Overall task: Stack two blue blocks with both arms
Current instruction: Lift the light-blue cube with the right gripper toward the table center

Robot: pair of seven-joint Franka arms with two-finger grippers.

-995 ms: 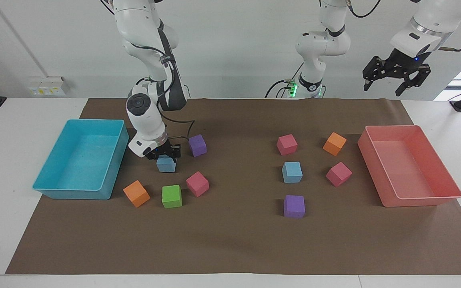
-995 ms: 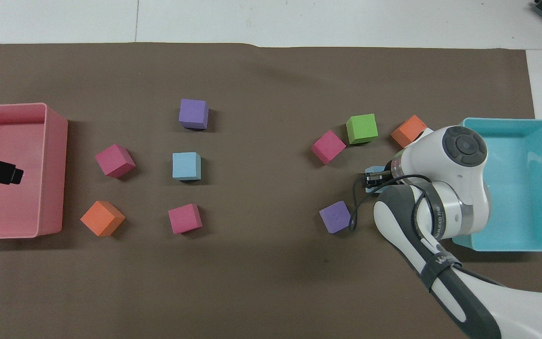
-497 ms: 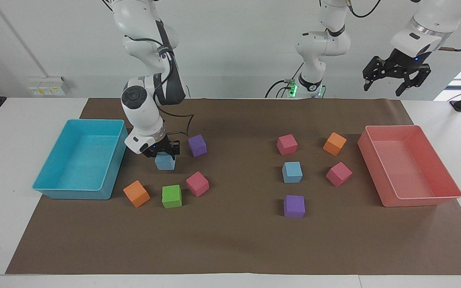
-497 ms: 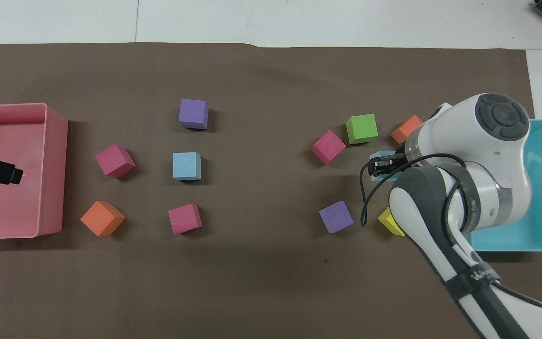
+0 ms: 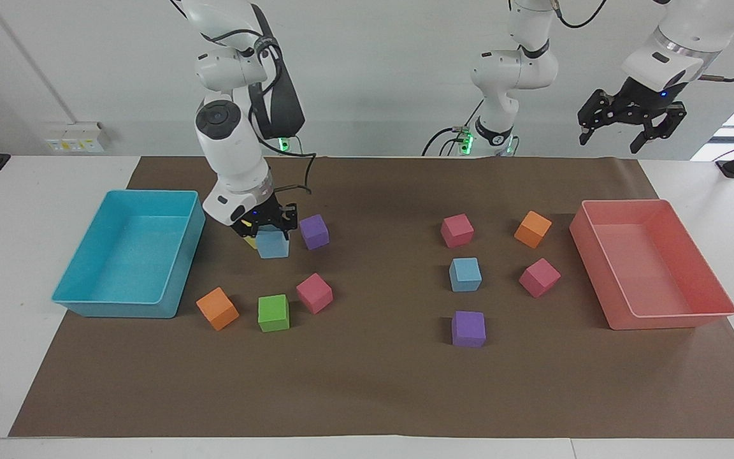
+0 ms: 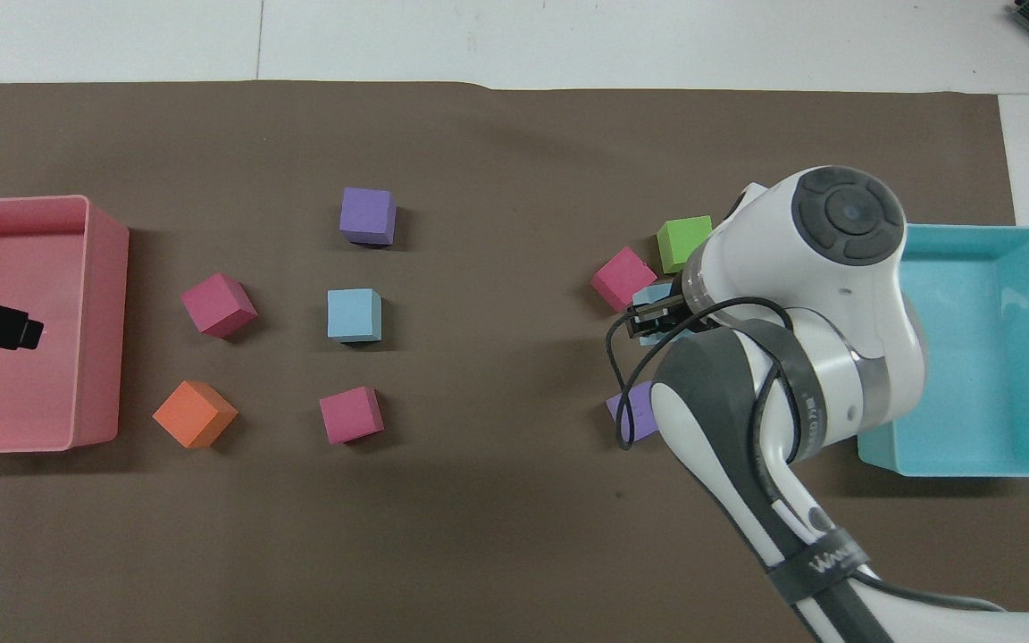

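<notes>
I have one blue block (image 5: 273, 244) lifted in my right gripper (image 5: 267, 224), fingers clamped on it, raised over the mat by the purple cube (image 5: 314, 231). The second blue block (image 5: 465, 274) sits untouched at three o'clock of it (no stack yet). My left gripper (image 5: 629, 123) waits high above the pink tray (image 5: 665, 319), fingers spread wide and holding nothing.

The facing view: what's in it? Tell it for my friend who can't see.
The right gripper holds one light blue cube lifted above the brown mat, beside a purple cube. The other blue cube sits among coloured cubes nearer the pink tray, while the left gripper waits open above.
</notes>
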